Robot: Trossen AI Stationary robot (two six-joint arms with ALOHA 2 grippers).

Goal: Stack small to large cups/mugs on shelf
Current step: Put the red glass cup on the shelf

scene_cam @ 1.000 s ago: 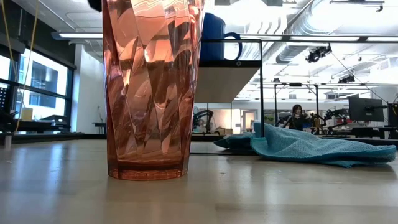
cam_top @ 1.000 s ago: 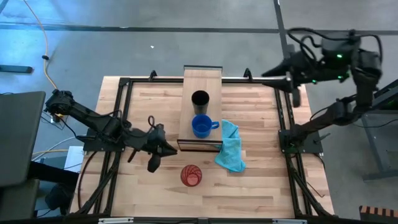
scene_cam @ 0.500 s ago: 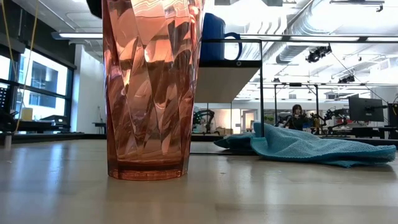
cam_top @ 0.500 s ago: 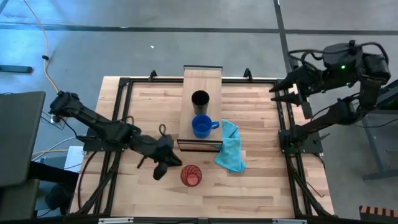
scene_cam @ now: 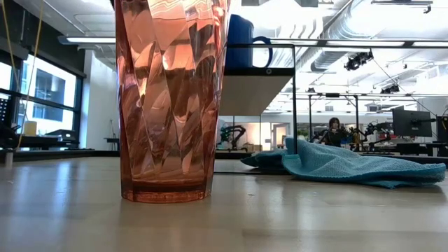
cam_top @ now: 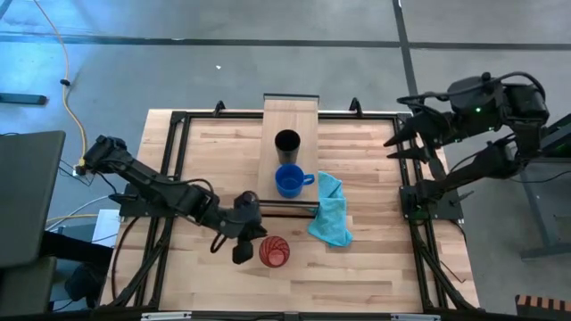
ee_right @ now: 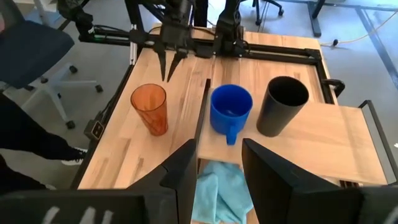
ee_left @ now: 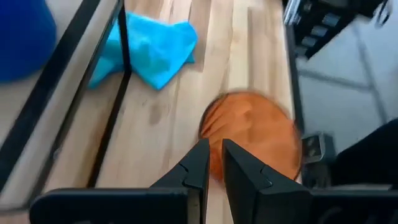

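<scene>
While its fingers are kept nearly shut on nothing, the left gripper [cam_top: 243,253] is held just beside the red-orange tumbler [cam_top: 275,251] on the table [cam_top: 366,267]. The blue mug [cam_top: 288,180] and black cup [cam_top: 287,142] are seen on the shelf [cam_top: 291,114]; the right gripper [cam_top: 397,135], partly open, is raised over the table's far right edge.

A blue mug [cam_top: 287,180] and a black cup [cam_top: 287,142] are standing upright on the light-wood shelf [cam_top: 290,116], black at twelve o'clock; the red-orange tumbler [cam_top: 275,251] is standing at six.
</scene>
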